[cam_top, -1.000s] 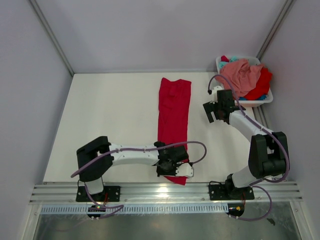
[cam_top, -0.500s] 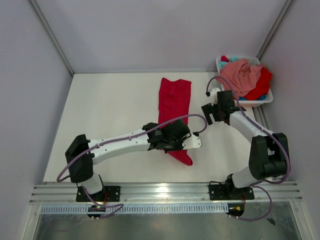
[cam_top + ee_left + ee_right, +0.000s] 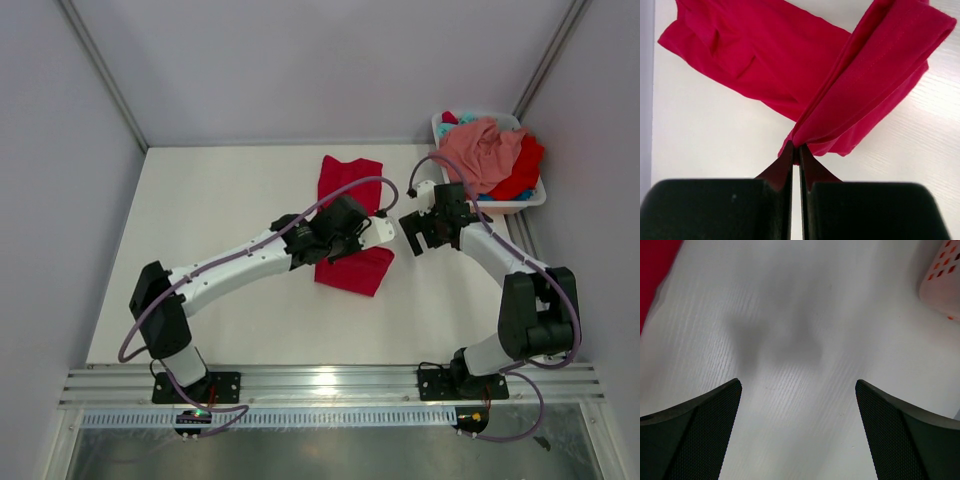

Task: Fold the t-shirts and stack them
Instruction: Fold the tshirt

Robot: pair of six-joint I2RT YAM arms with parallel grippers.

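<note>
A bright red t-shirt (image 3: 352, 265) lies mid-table, its near end folded up toward the far end. My left gripper (image 3: 345, 232) is shut on the shirt's near hem and holds it lifted above the cloth; in the left wrist view the pinched fold (image 3: 875, 85) hangs from my left gripper (image 3: 796, 148) over the flat part. My right gripper (image 3: 418, 232) is open and empty, just right of the shirt, over bare table (image 3: 800, 380). A salmon pink t-shirt (image 3: 482, 150), another red one (image 3: 522, 170) and a bit of teal (image 3: 462, 122) fill the basket.
The white plastic basket (image 3: 515, 207) stands at the far right corner; its perforated wall (image 3: 942, 270) shows in the right wrist view. Grey walls close the table on the left, back and right. A metal rail runs along the near edge.
My left gripper has carried the shirt's near end from the front edge up toward the far end, doubling the long strip over itself. My right gripper has shifted slightly left.
</note>
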